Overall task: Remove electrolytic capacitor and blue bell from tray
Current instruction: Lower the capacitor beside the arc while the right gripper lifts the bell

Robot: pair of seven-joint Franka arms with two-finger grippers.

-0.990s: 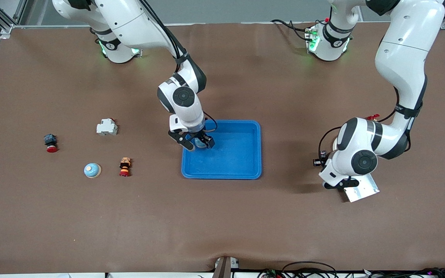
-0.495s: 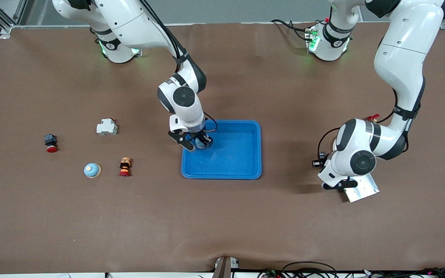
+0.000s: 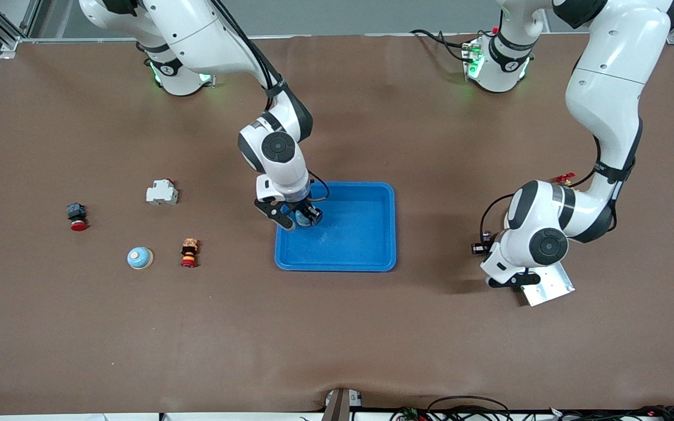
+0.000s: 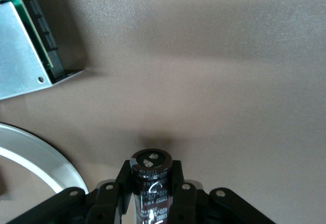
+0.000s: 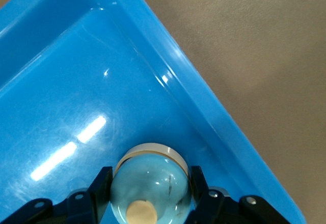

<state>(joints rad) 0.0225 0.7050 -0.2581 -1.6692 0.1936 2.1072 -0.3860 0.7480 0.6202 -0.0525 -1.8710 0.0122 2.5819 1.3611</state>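
**Both Task Items Gripped: Bell at the Tray, Capacitor Outside It**

The worktop carries the blue tray near its middle. The tray's floor appears bare apart from the bell, which sits about midway along the side toward the right arm's end of the worktop, close to the rim; that position suits the right arm's reach.

The right gripper is over that side. Its fingers are clenched on the flanks of the blue bell, dome and button facing up, so the grip clears the button. Whether the bell rests on the tray floor or is just off it cannot be told. Judgement: a straight lift over the rim comes next.

The left gripper is over bare worktop toward the left arm's end, beside the silver metal plate. Its fingers are clamped on the electrolytic capacitor, held lengthwise, well apart from the tray. Judgement: this item counts as removed, pending set-down.

A second light-blue bell lies on the worktop toward the right arm's end.
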